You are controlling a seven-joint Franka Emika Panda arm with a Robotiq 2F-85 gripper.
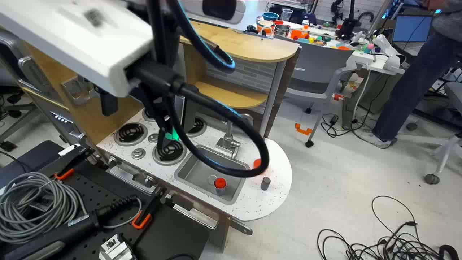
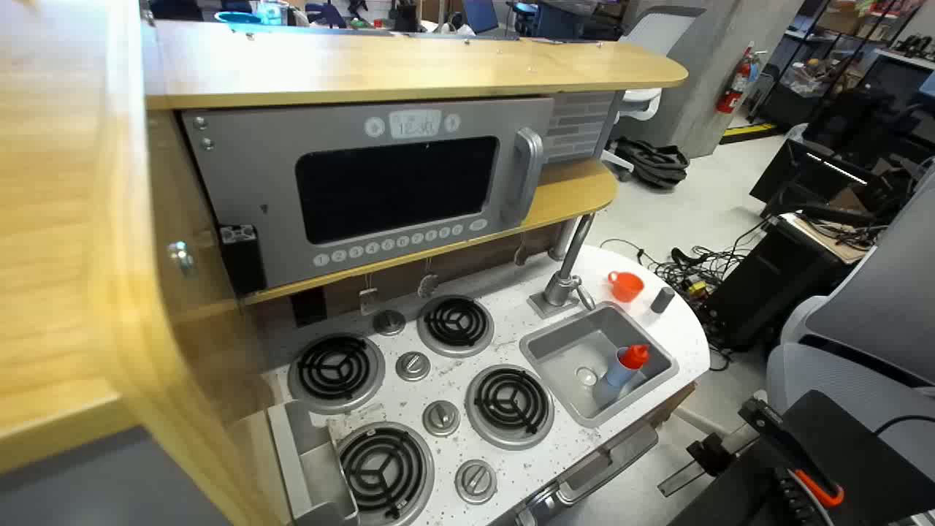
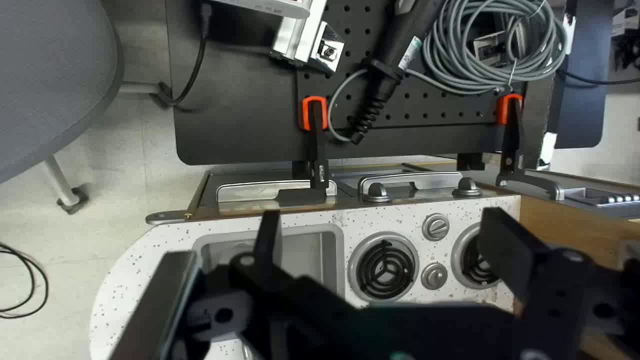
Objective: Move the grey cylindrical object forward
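The grey cylindrical object (image 1: 265, 183) is a small dark grey cylinder on the white countertop's rounded end, beside the sink. It also shows in an exterior view (image 2: 662, 299), near a red-orange cup. It does not show in the wrist view. My gripper (image 3: 381, 217) is open, with its two black fingers wide apart and nothing between them. It is above the counter, over the stove and sink side, well away from the cylinder. In an exterior view the gripper is partly hidden behind the white arm and black cable.
The grey sink (image 2: 540, 358) holds a bluish cup (image 2: 621, 371) with a red thing in its mouth. A red-orange cup (image 2: 626, 286) and the faucet (image 2: 561, 288) stand near the cylinder. A microwave (image 2: 409, 190) and wooden shelf (image 2: 577, 193) overhang the counter's back.
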